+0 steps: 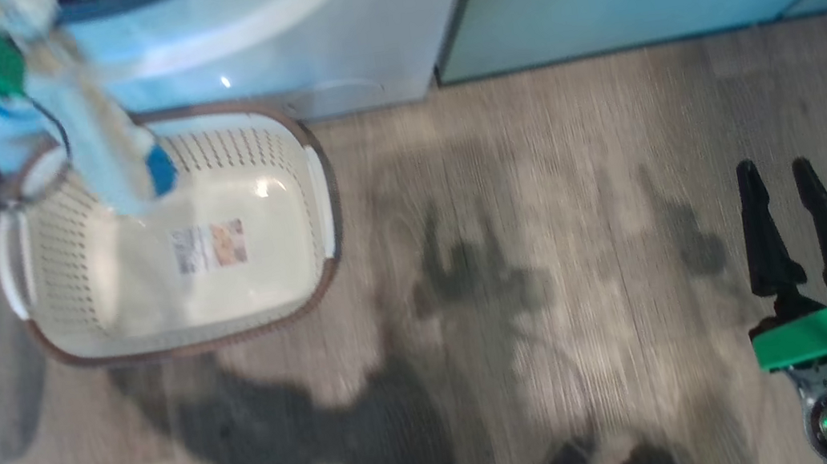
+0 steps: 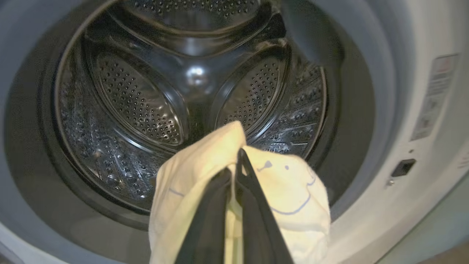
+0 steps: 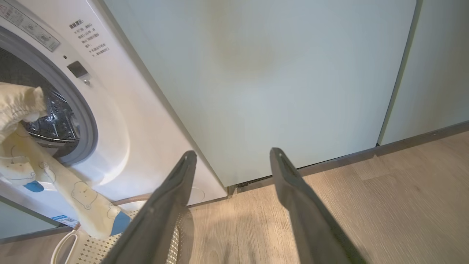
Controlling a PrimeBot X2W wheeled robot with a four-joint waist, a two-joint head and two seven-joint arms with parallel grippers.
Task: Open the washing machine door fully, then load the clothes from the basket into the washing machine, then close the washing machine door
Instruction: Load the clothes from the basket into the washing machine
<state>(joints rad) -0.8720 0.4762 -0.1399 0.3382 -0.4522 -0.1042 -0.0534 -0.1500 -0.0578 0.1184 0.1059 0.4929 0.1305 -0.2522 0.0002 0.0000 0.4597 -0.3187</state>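
Half done: you are squeezing the clothes [image 2: 293,190] in your left fingers [image 2: 256,209] at the open washing machine [image 2: 388,110], right fingers [image 3: 172,205] gaping empty.

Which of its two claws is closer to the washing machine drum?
Left. The left gripper, shut on the clothes, is at the mouth of the drum; the right gripper hangs open aside, facing the cabinet.

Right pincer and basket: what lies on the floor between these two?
The stretch is bare: in the head view, wooden floor with dark shadows runs from the basket to the open right pincer.
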